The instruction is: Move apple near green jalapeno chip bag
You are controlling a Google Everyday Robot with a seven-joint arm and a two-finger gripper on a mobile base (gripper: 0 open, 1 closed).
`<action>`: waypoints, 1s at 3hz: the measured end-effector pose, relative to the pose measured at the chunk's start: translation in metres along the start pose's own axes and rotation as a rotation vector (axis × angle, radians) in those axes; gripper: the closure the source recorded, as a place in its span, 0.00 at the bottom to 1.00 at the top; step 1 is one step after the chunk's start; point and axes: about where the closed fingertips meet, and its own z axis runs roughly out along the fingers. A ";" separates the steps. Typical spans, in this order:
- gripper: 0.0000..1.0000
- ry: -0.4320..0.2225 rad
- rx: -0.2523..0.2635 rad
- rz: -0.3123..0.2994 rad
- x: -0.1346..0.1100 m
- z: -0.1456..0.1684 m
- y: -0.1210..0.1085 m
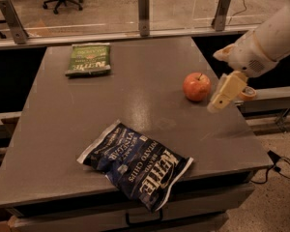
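Observation:
The red-orange apple point(196, 86) stands upright on the right side of the grey table point(53, 129), stem up. The green jalapeno chip bag point(88, 59) lies flat at the table's far left, well apart from the apple. My gripper point(221, 98), cream-coloured on a white arm, comes in from the right. It hangs just right of the apple, close beside it at about its height, over the table's right edge. It holds nothing that I can see.
A larger dark blue and white chip bag point(135, 162) lies at the front middle, partly over the table's front edge. A glass barrier with metal posts point(143, 13) runs along the far edge. Cables point(280, 161) lie on the floor at right.

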 end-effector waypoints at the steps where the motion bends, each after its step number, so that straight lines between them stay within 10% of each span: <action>1: 0.00 -0.051 -0.016 0.062 0.011 0.036 -0.022; 3: 0.19 -0.137 -0.068 0.198 0.019 0.073 -0.049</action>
